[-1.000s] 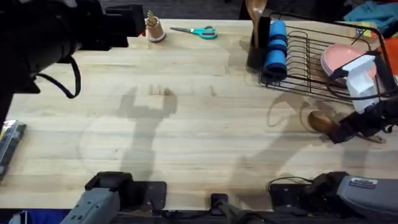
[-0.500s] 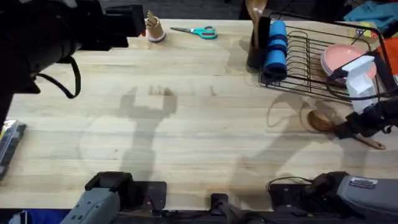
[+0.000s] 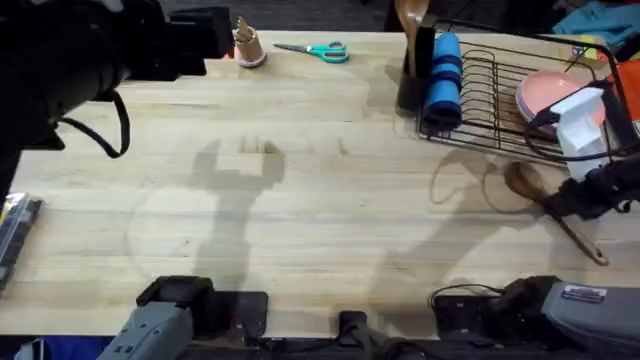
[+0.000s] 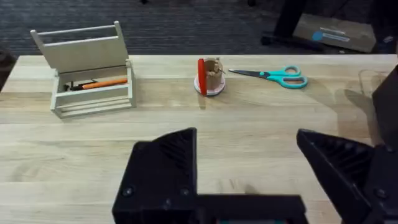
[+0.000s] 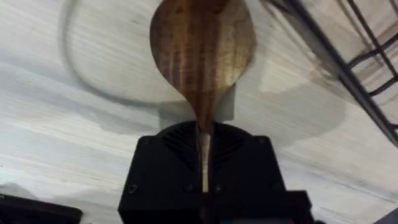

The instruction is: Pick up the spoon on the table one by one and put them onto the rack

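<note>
A brown wooden spoon [image 3: 524,182] sits just in front of the black wire rack [image 3: 500,95], at the right of the table [image 3: 300,200]. Its bowl is towards the rack and its handle points at the table's near right edge. My right gripper [image 3: 562,205] is shut on the handle just behind the bowl. In the right wrist view the spoon's bowl [image 5: 202,50] sticks out past the closed gripper [image 5: 204,140], over the wood beside a rack wire [image 5: 336,62]. Another wooden spoon [image 3: 408,15] stands in the rack's black cup [image 3: 415,65]. My left gripper [image 4: 244,137] is open and holds nothing, high over the far left.
The rack holds a blue roll [image 3: 442,75] and a pink plate [image 3: 545,95]. Teal scissors [image 3: 315,50] and a small cup [image 3: 248,45] lie at the far edge. A beige box holder [image 4: 87,68] stands at the far left. A metal object [image 3: 15,235] lies at the left edge.
The right gripper has turned the spoon: its bowl moved up towards the rack and the handle end swung towards the near edge. The left arm has stayed still.
</note>
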